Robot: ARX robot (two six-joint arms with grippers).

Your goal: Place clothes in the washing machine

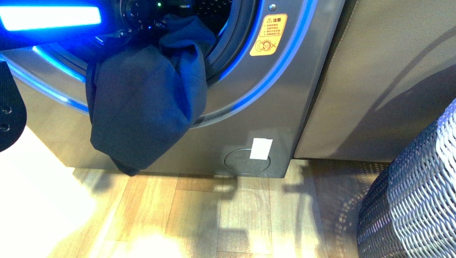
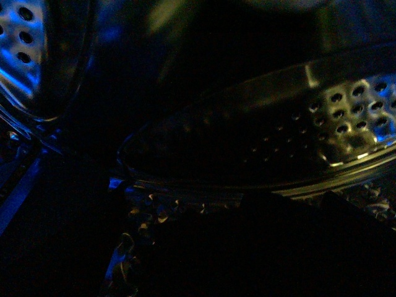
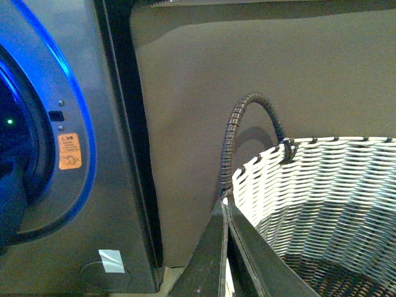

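The dark navy clothes (image 1: 145, 97) hang out of the washing machine (image 1: 279, 107), draped over the porthole's lower rim almost down to the floor. My left gripper (image 1: 141, 20) reaches into the machine's drum; whether it grips any cloth can't be seen. The left wrist view is dark; only the perforated steel drum (image 2: 359, 105) shows, and the jaws are lost in shadow. My right gripper (image 3: 226, 207) is shut and empty, over the rim of the woven basket (image 3: 322, 185). There the machine (image 3: 117, 204) and a bit of the clothes (image 3: 9, 198) show too.
A taupe cabinet (image 1: 387, 80) stands right of the machine. The grey woven basket (image 1: 414, 204) stands on the wooden floor (image 1: 215, 215) at the right, its looped handle (image 3: 247, 117) by my right fingertips. A yellow sticker (image 1: 269, 35) marks the machine's front.
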